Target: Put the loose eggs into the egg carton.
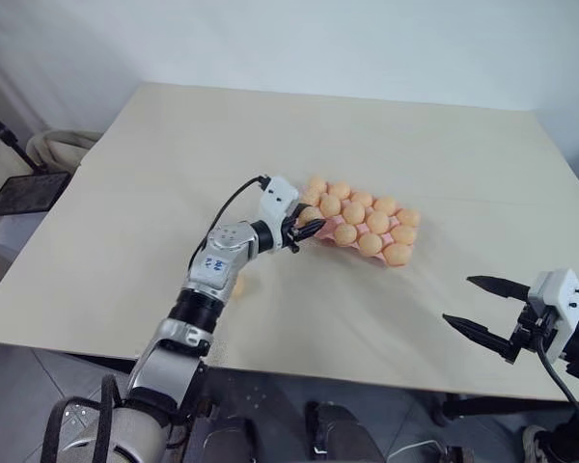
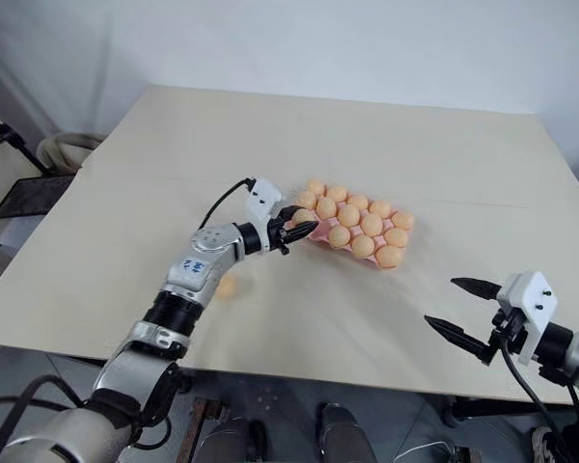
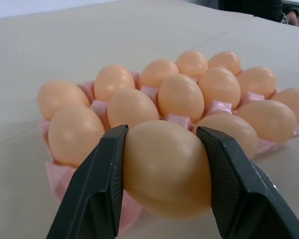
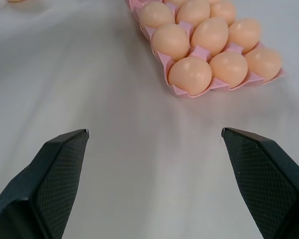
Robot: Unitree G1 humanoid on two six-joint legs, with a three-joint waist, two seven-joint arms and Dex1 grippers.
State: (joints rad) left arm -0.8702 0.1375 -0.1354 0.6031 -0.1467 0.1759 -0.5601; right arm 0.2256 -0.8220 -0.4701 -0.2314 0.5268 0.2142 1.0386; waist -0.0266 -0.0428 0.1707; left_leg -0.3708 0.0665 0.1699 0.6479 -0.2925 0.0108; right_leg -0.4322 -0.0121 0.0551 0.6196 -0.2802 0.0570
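One loose egg (image 2: 226, 285) lies on the table (image 1: 174, 145) at left, near edge, beside the left forearm. Left gripper (image 1: 306, 228) clamps another egg (image 3: 167, 167) between its fingers (image 3: 97, 186), held at the near-left corner of the pink egg carton (image 1: 314, 234), mid-table, most of its cups filled. Right gripper (image 1: 484, 307) hovers over the near right part of the table, fingers spread wide, holding nothing.
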